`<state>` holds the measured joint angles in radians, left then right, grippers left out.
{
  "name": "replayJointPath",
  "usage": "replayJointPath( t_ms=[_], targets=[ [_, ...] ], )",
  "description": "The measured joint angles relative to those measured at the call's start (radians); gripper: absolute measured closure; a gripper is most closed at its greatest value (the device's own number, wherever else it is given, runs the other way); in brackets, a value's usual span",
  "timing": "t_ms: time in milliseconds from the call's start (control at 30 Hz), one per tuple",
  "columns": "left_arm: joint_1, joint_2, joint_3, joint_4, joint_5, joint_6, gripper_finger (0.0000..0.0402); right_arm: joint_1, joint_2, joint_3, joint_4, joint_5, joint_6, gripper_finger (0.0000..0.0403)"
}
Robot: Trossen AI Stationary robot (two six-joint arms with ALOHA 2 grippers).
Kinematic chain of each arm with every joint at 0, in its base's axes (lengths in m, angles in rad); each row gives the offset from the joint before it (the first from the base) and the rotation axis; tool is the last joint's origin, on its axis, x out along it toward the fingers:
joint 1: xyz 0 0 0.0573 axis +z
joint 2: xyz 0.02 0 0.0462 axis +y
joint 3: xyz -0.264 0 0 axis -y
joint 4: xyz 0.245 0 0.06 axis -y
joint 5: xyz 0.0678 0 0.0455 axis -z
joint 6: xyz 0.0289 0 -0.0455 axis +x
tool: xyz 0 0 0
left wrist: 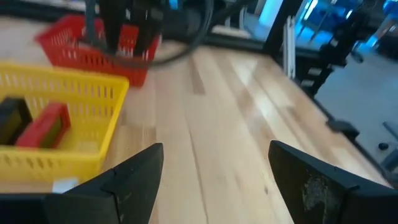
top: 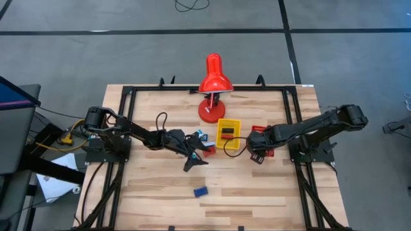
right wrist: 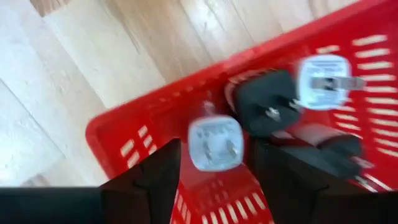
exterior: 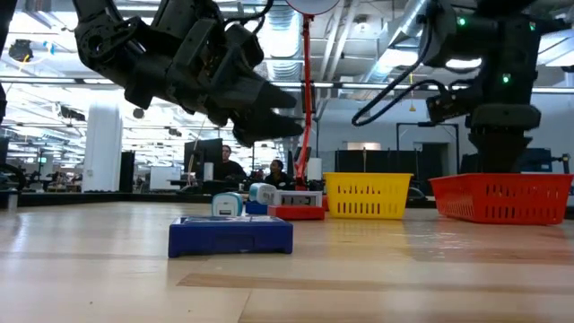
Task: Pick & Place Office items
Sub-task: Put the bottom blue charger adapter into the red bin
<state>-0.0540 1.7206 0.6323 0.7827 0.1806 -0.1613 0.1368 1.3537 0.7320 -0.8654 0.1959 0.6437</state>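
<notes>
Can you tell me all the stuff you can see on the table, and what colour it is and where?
Desk lamp: one, red, far middle edge of the table.
Yellow tray: one, yellow, centre, holding a red block and a black block.
Red tray: one, red, right of the yellow tray, holding white and black plug-like bits.
Blue block: one, blue, alone near the front.
Small pieces: a few, red, white, blue, left of the yellow tray.
Left claw: open, empty, beside the yellow tray.
Right claw: over the red tray, nothing gripped.
</notes>
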Motion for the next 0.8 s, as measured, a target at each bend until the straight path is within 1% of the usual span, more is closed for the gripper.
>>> replayJointPath(
  t_ms=[167,267,333,400,433,467,500,567,600,667,733,800],
  targets=[
    [0.000,0.000,0.000,-0.112,0.000,0.000,0.0114,0.000,0.000,0.095,-0.169,0.027,0.019,0.0209],
    [-0.002,-0.015,0.000,-0.213,0.000,0.018,0.0114,0.026,-0.021,0.126,-0.195,0.081,0.021,0.0211],
    [-0.004,-0.059,0.000,-0.318,0.010,0.133,0.0114,0.056,-0.050,0.132,-0.189,0.123,0.026,0.0212],
    [-0.004,-0.133,-0.001,-0.445,0.011,0.265,0.0114,0.084,-0.092,0.132,-0.189,0.155,0.044,0.0211],
    [-0.001,-0.169,-0.001,-0.482,0.012,0.296,0.0114,0.098,-0.115,0.132,-0.187,0.168,0.067,0.0211],
    [0.003,-0.212,-0.001,-0.513,0.011,0.295,0.0114,0.110,-0.138,0.132,-0.188,0.177,0.097,0.0211],
    [0.006,-0.245,-0.001,-0.513,-0.001,0.251,0.0114,0.122,-0.160,0.132,-0.187,0.185,0.127,0.0211],
    [0.008,-0.310,-0.009,-0.513,-0.061,0.109,0.0114,0.148,-0.201,0.132,-0.186,0.224,0.192,0.0212],
    [0.001,-0.330,-0.010,-0.514,-0.087,0.067,0.0115,0.161,-0.219,0.132,-0.186,0.252,0.214,0.0213],
    [-0.037,-0.352,-0.017,-0.562,-0.143,0.091,0.0116,0.183,-0.250,0.132,-0.186,0.314,0.228,0.0214],
    [-0.113,-0.353,-0.019,-0.602,-0.218,0.156,0.0120,0.196,-0.273,0.132,-0.189,0.362,0.228,0.0216],
    [-0.179,-0.352,-0.019,-0.599,-0.291,0.160,0.0124,0.197,-0.291,0.132,-0.188,0.395,0.219,0.0218]
  ],
)
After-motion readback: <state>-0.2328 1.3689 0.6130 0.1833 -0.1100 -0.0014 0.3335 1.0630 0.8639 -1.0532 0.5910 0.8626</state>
